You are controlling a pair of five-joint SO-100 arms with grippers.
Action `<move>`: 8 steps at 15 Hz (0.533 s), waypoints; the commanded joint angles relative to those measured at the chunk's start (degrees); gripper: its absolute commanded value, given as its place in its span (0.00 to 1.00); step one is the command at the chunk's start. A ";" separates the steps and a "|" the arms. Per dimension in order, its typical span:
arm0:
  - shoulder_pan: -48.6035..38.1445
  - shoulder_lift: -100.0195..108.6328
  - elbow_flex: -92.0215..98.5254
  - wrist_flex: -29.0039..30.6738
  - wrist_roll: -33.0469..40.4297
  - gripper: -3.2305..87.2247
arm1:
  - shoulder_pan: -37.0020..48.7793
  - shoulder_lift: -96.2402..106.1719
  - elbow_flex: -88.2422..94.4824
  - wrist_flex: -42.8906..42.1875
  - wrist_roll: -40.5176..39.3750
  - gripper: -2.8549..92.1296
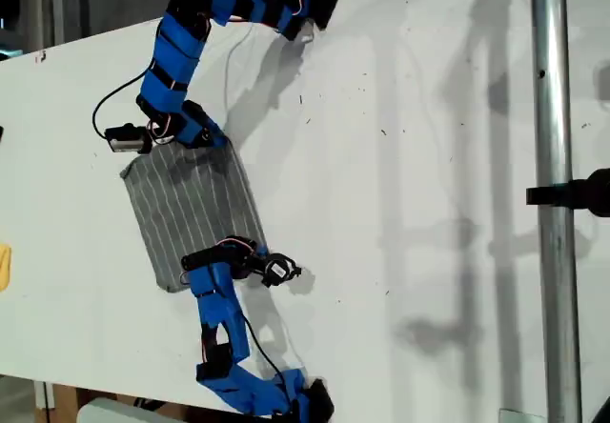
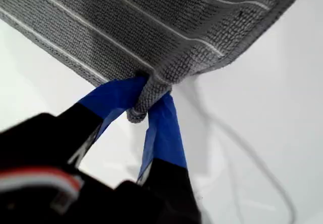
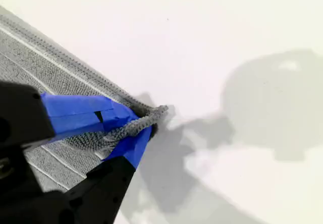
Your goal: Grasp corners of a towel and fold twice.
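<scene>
Two pincers — my first gripper, my second gripper — each clamped on a corner of the towel, flat on white table

Two blue jointed robot arms at work. My first gripper, blue-taped jaws on black body, clamped tight on bunched corner of grey striped towel. My second gripper, same blue-taped jaws, pinched closed on another towel corner, tips angled low. In exterior view, one arm reaches in from top edge, elbow bent sharply, wrist down; other arm rises from bottom edge, wrist turned toward exterior view's right. Top arm has my first gripper, bottom arm my second.
</scene>
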 commanded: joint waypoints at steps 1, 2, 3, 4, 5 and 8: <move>3.69 11.34 4.83 3.69 -2.99 0.01 | -5.19 10.02 1.76 3.60 3.16 0.03; 6.06 16.61 9.93 3.60 -5.71 0.01 | -8.61 13.97 3.69 5.36 4.83 0.03; 8.88 22.50 15.73 3.16 -8.61 0.01 | -12.22 18.19 5.71 7.56 6.94 0.03; 12.13 28.74 21.88 2.37 -11.95 0.01 | -16.26 22.50 8.26 9.14 9.84 0.03; 16.08 33.66 26.81 1.58 -15.56 0.01 | -21.01 26.10 10.28 10.72 12.92 0.03; 29.44 37.62 27.77 2.11 -27.25 0.01 | -37.00 30.67 10.99 14.24 24.52 0.03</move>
